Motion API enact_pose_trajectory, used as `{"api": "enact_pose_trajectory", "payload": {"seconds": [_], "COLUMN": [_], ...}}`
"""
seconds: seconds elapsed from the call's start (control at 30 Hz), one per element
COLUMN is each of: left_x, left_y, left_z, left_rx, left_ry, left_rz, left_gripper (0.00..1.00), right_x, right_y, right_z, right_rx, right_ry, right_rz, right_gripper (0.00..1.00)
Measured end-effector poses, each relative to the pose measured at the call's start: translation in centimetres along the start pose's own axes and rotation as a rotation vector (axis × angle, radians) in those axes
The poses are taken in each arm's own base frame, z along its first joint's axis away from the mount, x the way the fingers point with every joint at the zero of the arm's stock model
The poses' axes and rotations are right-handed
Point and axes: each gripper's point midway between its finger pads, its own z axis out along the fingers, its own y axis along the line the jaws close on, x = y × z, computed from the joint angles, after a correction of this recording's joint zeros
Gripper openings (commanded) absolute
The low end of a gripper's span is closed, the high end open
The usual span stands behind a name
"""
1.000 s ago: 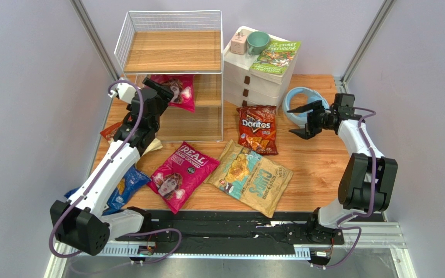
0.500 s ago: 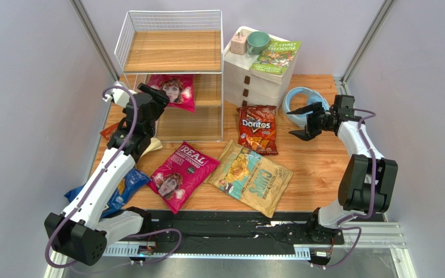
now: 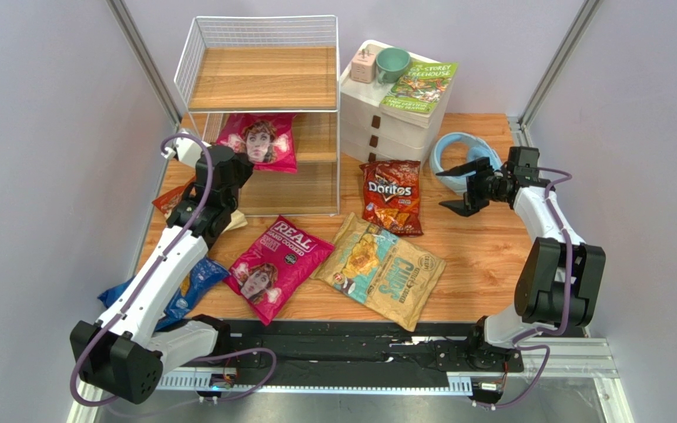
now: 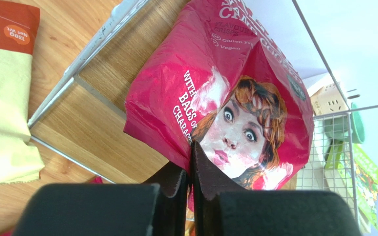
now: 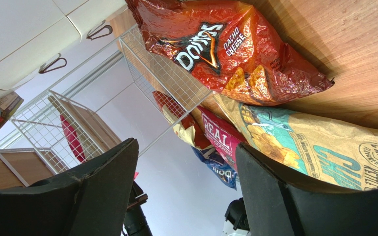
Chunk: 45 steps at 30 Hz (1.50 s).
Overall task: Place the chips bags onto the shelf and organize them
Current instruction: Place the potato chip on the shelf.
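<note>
Left gripper (image 4: 191, 158) pinches a magenta chips bag (image 4: 235, 88) at the white wire shelf (image 3: 263, 79); right gripper (image 3: 455, 187) hangs open.

The left jaws are closed almost together on the lower edge of the magenta bag, which leans tilted in the shelf's middle tier. The right jaws stand wide apart, holding nothing, above the table (image 3: 483, 247) just right of the red Doritos bag (image 3: 392, 196). A second magenta bag (image 3: 271, 264) and a tan-and-teal bag (image 3: 382, 269) lie flat on the table in front of the shelf. A blue bag (image 3: 187, 286) lies under the left arm.
</note>
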Motion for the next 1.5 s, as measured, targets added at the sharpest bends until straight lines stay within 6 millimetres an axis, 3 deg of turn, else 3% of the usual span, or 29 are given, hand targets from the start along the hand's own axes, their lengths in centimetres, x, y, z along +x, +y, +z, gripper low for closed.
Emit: {"api": "enact_pose_trajectory", "payload": {"seconds": [0.33, 0.43, 0.47, 0.53, 0.57, 0.67, 0.8, 1.0, 1.07, 1.17, 1.27, 1.37, 1.5], "left_x": [-0.4, -0.3, -0.2, 0.0, 0.2, 0.4, -1.2, -5.3, -5.5, -4.0, 0.2, 5.2, 11.2], "left_y": [0.3, 0.5, 0.6, 0.9, 1.0, 1.7, 2.2, 0.3, -0.2, -1.1, -1.0, 0.3, 2.7], "left_z": [-0.7, -0.7, -0.7, -0.8, -0.9, -1.6, -4.1, -8.9, -9.9, -10.9, -11.2, -11.9, -13.6], "left_rx": [-0.006, -0.009, -0.012, -0.019, -0.024, -0.037, -0.029, 0.079, 0.119, 0.200, 0.269, 0.300, 0.328], "left_ry": [-0.003, 0.001, 0.005, 0.017, 0.029, 0.051, 0.038, -0.017, 0.000, 0.089, 0.255, 0.440, 0.660], "left_rz": [0.007, 0.015, 0.022, 0.040, 0.045, 0.069, 0.085, 0.096, 0.122, 0.181, 0.261, 0.349, 0.440], "left_gripper": [0.01, 0.16, 0.32, 0.44, 0.60, 0.74, 0.74, 0.73, 0.73, 0.73, 0.71, 0.70, 0.70], "right_x": [0.0, 0.1, 0.1, 0.2, 0.1, 0.2, 0.3, -0.1, -0.2, 1.0, 5.0, 8.4, 9.8], "right_y": [-0.5, -0.7, -0.7, -0.6, -0.5, -0.4, -0.7, -1.5, -1.5, -0.8, -0.5, -3.2, -8.1], "right_z": [0.1, 0.1, 0.1, 0.1, 0.0, -0.2, -0.4, -0.7, -1.0, -1.0, 0.4, 1.7, 2.1], "right_rx": [0.009, 0.012, 0.009, 0.005, 0.002, -0.006, 0.004, 0.038, 0.069, 0.122, 0.171, 0.242, 0.395], "right_ry": [0.000, 0.001, 0.001, -0.001, -0.003, -0.007, -0.016, -0.034, -0.047, -0.053, 0.004, 0.092, 0.150], "right_rz": [0.004, 0.006, 0.004, 0.000, -0.004, -0.026, -0.069, -0.121, -0.173, -0.330, -0.568, -0.697, -0.806], "right_gripper": [0.77, 0.77, 0.77, 0.77, 0.77, 0.77, 0.77, 0.76, 0.76, 0.76, 0.76, 0.77, 0.77]}}
